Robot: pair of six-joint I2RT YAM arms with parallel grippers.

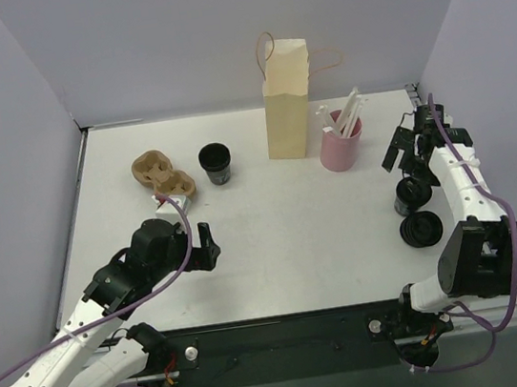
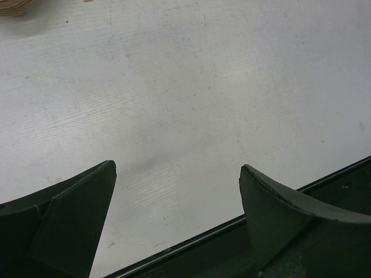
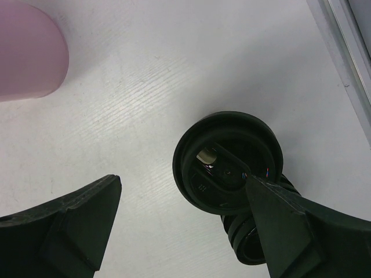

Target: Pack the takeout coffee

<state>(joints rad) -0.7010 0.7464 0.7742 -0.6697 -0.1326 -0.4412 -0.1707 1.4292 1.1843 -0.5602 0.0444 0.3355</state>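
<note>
A tan paper bag (image 1: 286, 103) stands upright at the back centre. A black coffee cup (image 1: 216, 164) stands left of it, open-topped, next to a brown cardboard cup carrier (image 1: 164, 176). Another black cup stands at the right, behind a stack of black lids. My right gripper (image 1: 405, 152) is open above the table, just behind this cup. In the right wrist view its fingers (image 3: 182, 180) stand wide apart, and the black cup stands by the right finger, which partly hides the stack of lids. My left gripper (image 1: 210, 246) is open and empty (image 2: 177, 168) over bare table.
A pink cup (image 1: 341, 143) holding white straws stands right of the bag, and it shows in the right wrist view (image 3: 29, 55). The table's black front edge (image 2: 324, 191) runs close under the left gripper. Grey walls enclose the table on three sides.
</note>
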